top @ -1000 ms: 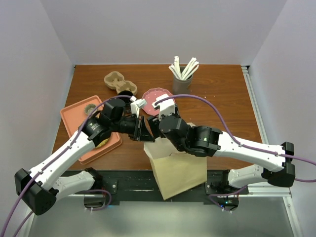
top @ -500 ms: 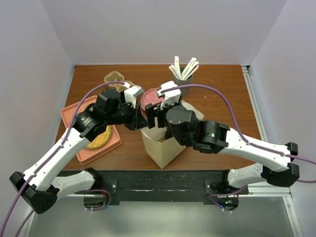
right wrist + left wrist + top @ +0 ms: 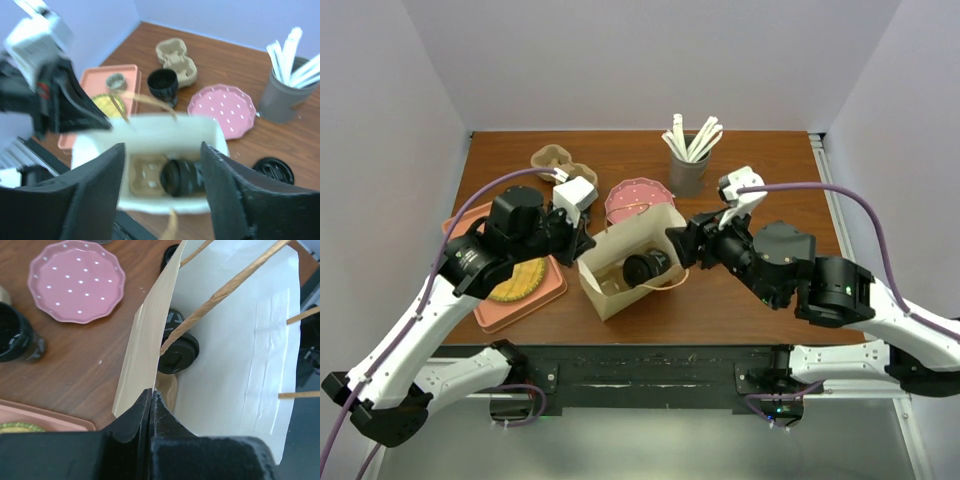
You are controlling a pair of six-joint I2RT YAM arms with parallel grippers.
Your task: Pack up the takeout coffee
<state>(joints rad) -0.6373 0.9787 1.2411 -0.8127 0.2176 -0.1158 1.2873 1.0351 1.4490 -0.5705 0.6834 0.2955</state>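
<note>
The paper bag (image 3: 630, 235) has moved from the desk's (image 3: 770, 170) near edge to its middle, mouth open upward. The left tool (image 3: 151, 400) is pinched closed on the bag's rim. The right tool (image 3: 678, 248) has backed off, fingers spread and empty. A black coffee cup (image 3: 645, 268) lies on its side inside, so packing looks partly done. White lettering on the cup is too hidden to read.
</note>
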